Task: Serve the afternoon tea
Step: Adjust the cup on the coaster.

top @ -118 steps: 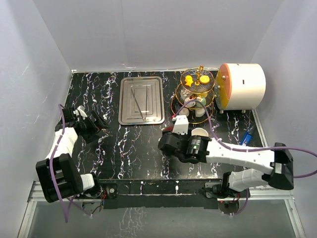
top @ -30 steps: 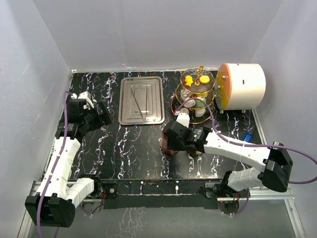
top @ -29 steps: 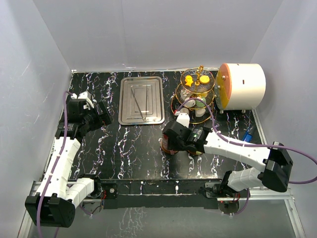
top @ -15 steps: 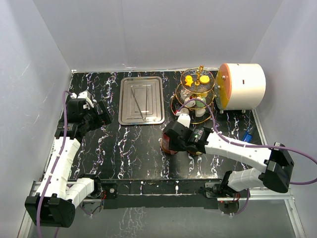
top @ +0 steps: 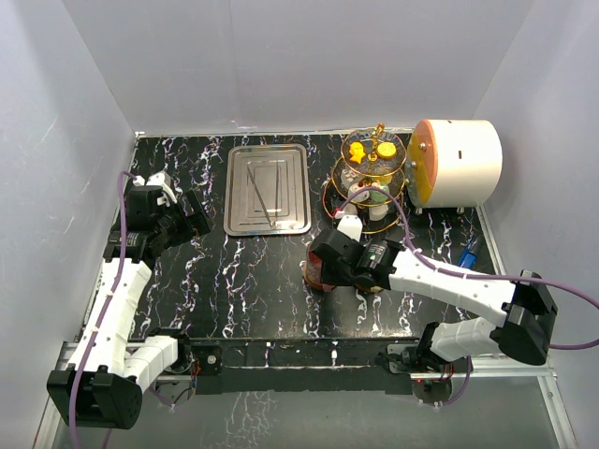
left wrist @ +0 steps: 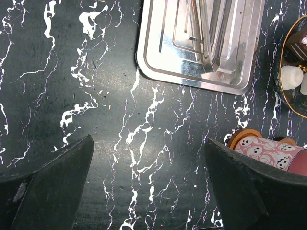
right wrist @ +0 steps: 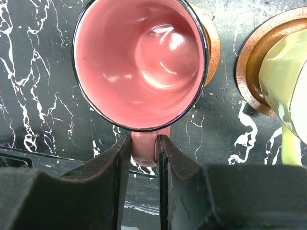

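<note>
The maroon cup, pink inside, stands upright on a brown saucer. My right gripper is shut on its handle, one finger pressed to each side. In the top view that cup sits just left of my right gripper. The cream cup rests on the other saucer to its right. The three-tier stand behind holds yellow and white cakes. My left gripper hangs open over bare table at the left, holding nothing; the maroon cup shows at its right.
A steel tray with tongs lies at the back centre. The big white cylinder with an orange end stands at the back right. A small blue object lies near the right edge.
My right jaws have closed onto the maroon cup's handle. The left arm has stayed where it was over the last second.
</note>
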{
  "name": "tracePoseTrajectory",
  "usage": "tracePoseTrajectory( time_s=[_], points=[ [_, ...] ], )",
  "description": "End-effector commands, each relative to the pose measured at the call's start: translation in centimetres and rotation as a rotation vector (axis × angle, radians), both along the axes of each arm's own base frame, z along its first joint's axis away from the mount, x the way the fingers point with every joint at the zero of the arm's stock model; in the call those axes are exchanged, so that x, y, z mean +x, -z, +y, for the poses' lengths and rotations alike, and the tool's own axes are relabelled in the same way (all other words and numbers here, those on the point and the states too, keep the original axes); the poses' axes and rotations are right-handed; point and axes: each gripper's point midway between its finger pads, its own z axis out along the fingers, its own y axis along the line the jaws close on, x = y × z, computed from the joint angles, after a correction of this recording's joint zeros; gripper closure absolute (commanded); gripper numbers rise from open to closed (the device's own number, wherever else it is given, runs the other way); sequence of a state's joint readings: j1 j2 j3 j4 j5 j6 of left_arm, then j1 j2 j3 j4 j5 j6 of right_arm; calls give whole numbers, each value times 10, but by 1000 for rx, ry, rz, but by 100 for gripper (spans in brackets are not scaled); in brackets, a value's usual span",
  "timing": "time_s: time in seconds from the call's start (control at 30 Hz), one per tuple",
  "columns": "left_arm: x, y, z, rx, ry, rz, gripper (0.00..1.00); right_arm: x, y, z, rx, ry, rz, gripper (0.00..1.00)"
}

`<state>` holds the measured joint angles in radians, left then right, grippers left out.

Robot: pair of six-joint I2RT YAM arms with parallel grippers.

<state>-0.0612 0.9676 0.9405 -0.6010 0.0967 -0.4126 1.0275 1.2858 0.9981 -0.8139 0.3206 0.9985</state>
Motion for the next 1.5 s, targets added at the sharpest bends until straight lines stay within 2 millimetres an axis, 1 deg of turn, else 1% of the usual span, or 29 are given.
tracePoseTrajectory(
  time_s=[0.0, 0.17, 0.33, 0.53, 0.97, 1.17, 1.27, 1.4, 1.47],
  points=[
    [1, -18, -4, -19, 13, -39, 1, 0, -17, 6, 59, -2, -25, 73],
    [0, -18, -4, -19, 14, -37, 1, 0, -19, 7, 71, -5, -31, 72],
    [0, -21, -4, -18, 13, -44, 1, 0, -17, 5, 56, -6, -28, 74],
    [1, -21, -5, -24, 15, -45, 1, -5, -16, 1, 44, -14, -9, 75],
    [3, -23, -6, -28, 12, -49, 1, -15, -17, 2, 48, -57, 34, 78],
    [2, -22, -4, -23, 6, -45, 1, -13, -24, -2, 22, -60, 17, 77],
    [2, -21, -5, -25, 6, -44, 1, -13, -18, -7, -5, -64, 18, 76],
    [2, -21, -4, -23, 5, -42, 1, -24, -7, -6, 8, -74, 73, 76],
    [1, -22, -3, -20, 3, -45, 1, -26, -4, -7, 16, -77, 78, 76]
  ],
)
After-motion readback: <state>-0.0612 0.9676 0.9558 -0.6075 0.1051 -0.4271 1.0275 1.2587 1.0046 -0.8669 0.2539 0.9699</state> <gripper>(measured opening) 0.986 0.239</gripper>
